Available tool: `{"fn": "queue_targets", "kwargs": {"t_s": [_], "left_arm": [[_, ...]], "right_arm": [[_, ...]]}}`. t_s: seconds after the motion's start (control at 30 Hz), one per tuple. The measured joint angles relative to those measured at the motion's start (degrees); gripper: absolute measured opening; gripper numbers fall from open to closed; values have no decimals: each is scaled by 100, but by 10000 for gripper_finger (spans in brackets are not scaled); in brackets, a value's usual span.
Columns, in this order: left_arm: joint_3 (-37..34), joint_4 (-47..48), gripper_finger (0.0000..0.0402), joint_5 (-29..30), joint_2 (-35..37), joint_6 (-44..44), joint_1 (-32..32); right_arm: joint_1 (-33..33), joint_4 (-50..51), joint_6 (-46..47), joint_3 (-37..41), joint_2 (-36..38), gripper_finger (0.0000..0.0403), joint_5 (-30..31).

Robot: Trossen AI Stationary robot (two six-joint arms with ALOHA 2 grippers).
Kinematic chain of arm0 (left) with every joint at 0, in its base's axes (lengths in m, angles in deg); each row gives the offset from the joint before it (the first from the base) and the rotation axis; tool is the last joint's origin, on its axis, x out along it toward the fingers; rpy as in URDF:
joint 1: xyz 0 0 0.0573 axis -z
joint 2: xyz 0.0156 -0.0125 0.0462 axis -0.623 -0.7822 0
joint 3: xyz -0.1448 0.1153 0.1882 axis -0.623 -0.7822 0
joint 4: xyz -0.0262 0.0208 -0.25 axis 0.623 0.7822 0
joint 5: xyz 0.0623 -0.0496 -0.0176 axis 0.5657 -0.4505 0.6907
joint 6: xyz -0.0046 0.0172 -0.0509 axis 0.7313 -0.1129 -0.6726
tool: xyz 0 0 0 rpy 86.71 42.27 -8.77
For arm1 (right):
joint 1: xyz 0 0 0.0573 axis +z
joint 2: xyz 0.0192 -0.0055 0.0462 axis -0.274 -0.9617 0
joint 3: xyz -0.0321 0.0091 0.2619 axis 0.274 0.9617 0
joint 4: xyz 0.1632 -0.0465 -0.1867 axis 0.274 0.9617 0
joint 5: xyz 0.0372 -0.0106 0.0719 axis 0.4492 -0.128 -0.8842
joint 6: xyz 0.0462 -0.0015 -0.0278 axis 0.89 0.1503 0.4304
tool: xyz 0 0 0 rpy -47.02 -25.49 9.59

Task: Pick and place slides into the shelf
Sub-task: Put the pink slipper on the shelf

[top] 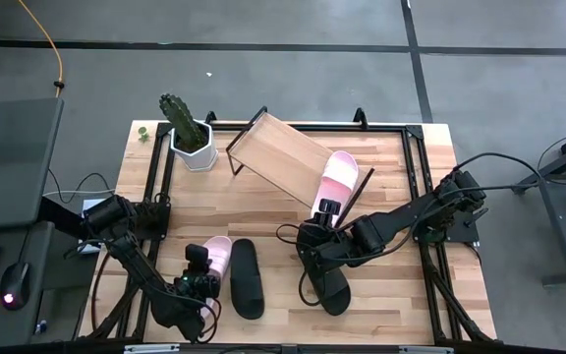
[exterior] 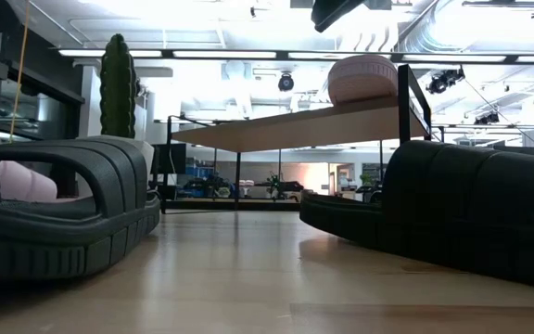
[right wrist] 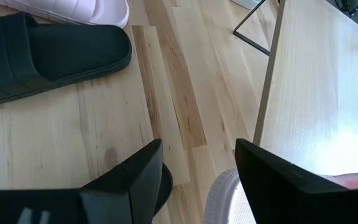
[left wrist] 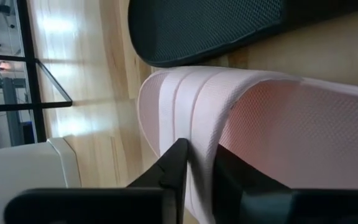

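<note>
Your left gripper (top: 202, 282) sits at the near-left part of the table (top: 381, 305), and its jaws are drawn in narrow on the edge of the pale pink slide (top: 216, 258) lying there; the left wrist view shows one dark finger (left wrist: 174, 163) on each side of that slide's (left wrist: 253, 118) ribbed strap. Just beside it, on the right, a black slide (top: 247, 278) lies flat on the wood, touching or nearly touching the pink one.

Your right gripper (top: 324, 218) hangs near the middle of the table with its jaws about half open and nothing between them. It is at the lower corner of the shelf (top: 278, 155), just beside the second pink slide (top: 340, 177), which rests on the slanted board at its right end. The second black slide (top: 324, 280) lies on the table under the right arm, toward the near edge.

A potted cactus (top: 187, 128) stands at the far-left corner of the table, just left of the shelf.
</note>
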Motion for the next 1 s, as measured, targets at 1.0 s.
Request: {"fn": "queue_targets", "kwargs": {"t_s": [1.0], "left_arm": [[1172, 1701, 14, 1236, 17, 153, -162]], "right_arm": [[2, 84, -176, 0, 0, 193, 21]]}}
